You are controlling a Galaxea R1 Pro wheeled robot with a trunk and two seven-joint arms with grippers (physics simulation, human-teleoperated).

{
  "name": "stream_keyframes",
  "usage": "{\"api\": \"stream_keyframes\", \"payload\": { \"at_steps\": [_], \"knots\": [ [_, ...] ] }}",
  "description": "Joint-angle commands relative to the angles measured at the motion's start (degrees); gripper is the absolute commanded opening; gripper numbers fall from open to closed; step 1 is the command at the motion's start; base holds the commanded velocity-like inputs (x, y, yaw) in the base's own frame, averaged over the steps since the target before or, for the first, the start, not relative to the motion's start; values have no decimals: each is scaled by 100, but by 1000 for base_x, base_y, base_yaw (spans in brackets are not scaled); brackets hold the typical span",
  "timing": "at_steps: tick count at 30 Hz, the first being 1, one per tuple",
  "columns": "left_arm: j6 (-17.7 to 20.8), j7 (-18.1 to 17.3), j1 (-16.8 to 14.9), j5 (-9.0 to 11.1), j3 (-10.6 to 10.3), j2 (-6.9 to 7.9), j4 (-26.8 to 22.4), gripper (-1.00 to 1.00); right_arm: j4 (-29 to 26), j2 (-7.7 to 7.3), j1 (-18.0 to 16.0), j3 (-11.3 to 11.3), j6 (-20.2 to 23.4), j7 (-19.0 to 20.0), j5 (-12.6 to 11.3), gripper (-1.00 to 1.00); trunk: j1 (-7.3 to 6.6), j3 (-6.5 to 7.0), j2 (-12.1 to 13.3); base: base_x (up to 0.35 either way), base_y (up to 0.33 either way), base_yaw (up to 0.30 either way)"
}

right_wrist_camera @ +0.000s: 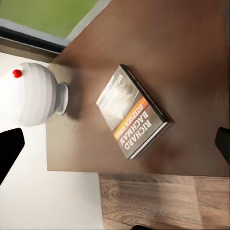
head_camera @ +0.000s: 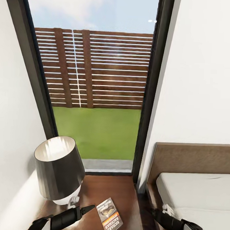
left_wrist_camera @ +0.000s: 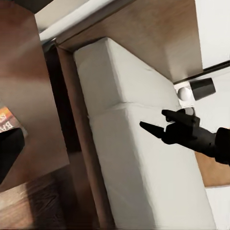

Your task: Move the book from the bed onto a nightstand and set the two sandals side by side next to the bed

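Note:
The book lies flat on the dark-brown nightstand, cover up, beside the lamp; in the right wrist view the book shows its orange band and "Bachman" lettering. My left gripper hovers just left of the book, open and holding nothing, with one finger at the frame's edge. My right gripper hangs open in the gap between nightstand and bed, and shows over the mattress in the left wrist view. The sandals are out of view.
A dark-shaded lamp with a white ribbed base stands on the nightstand's left half. Behind is a tall dark-framed window, with white walls on either side. The brown headboard is at the right. Wood-plank floor borders the nightstand.

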Motion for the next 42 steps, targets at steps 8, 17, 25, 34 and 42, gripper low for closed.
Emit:
{"api": "stream_keyframes", "payload": {
  "at_steps": [8, 17, 25, 34, 42],
  "knots": [
    [-1515, 253, 12, 19, 6, 24, 1440, 100, 693, 5, 3, -21, -591, -15, -18, 100, -177, 139, 319, 0, 0, 0],
    [-2327, 306, 29, 16, -29, 27, 2329, 100, 736, 12, 471, -14, -650, -17, -16, 100, -375, 300, 680, 0, 0, 0],
    [-3243, 374, 120, -12, -46, 27, 3125, 100, 745, 15, 836, -12, -709, -54, 459, 100, -550, 444, 1001, 0, 0, 0],
    [-3391, 1235, 750, -411, -53, 13, 3186, 100, 745, 53, 1463, -12, -713, -69, 844, 100, -748, 606, 1362, 0, 0, 0],
    [-3398, 2376, 1389, -840, -58, 3, 3189, 100, 746, 71, 2043, -12, -713, -737, 864, 100, -924, 749, 1683, 0, 0, 0]
  ]
}}
